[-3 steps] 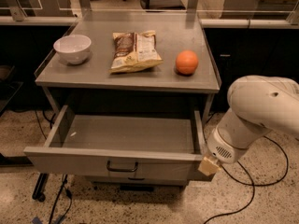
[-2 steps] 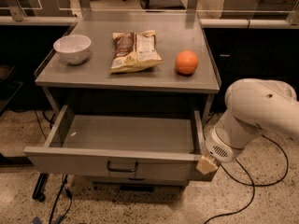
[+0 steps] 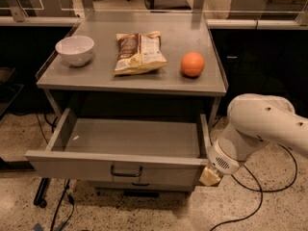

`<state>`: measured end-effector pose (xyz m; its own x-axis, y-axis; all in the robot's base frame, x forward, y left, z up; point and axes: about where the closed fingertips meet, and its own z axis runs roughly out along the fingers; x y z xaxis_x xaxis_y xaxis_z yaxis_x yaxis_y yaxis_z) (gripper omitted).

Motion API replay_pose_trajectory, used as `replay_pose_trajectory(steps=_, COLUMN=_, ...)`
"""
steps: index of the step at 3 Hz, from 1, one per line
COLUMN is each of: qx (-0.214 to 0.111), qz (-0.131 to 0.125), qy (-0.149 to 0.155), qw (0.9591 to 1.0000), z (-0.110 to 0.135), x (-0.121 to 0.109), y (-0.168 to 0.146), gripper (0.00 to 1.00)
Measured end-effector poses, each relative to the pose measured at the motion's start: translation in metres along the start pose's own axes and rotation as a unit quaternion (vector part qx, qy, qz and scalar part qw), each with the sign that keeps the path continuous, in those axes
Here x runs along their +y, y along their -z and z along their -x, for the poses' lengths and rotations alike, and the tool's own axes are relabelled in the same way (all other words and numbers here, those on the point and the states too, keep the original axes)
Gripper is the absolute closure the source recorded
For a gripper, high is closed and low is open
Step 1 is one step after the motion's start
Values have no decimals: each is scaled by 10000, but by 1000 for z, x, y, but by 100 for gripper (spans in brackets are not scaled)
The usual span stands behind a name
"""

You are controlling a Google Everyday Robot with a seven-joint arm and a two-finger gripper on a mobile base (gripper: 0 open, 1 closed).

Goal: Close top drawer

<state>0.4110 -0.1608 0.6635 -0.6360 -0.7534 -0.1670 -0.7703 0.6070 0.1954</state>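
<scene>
Cabinet top (image 3: 96,77) holds bowl (image 3: 74,49), chip bag (image 3: 138,52), orange (image 3: 193,64); claw (image 3: 210,176), grip unclear, at right corner of open top drawer (image 3: 82,166).

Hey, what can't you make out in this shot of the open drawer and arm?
Camera view: the robot's hand, at the wide grey metal top drawer's right front corner, is mostly hidden behind the white arm's wrist.
Grey lower drawer: mostly covered by that open drawer's front.
Yellow-brown snack bag's print: too small to read.
</scene>
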Motion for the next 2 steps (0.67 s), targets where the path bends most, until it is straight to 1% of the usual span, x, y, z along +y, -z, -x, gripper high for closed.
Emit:
replay_pose_trajectory(steps=1, qx=3, qz=7, qy=-8, qw=10000, z=0, x=0, y=-1, gripper=83)
replay_pose_trajectory(steps=2, qx=3, qz=7, qy=-8, qw=10000, z=0, x=0, y=-1, gripper=58)
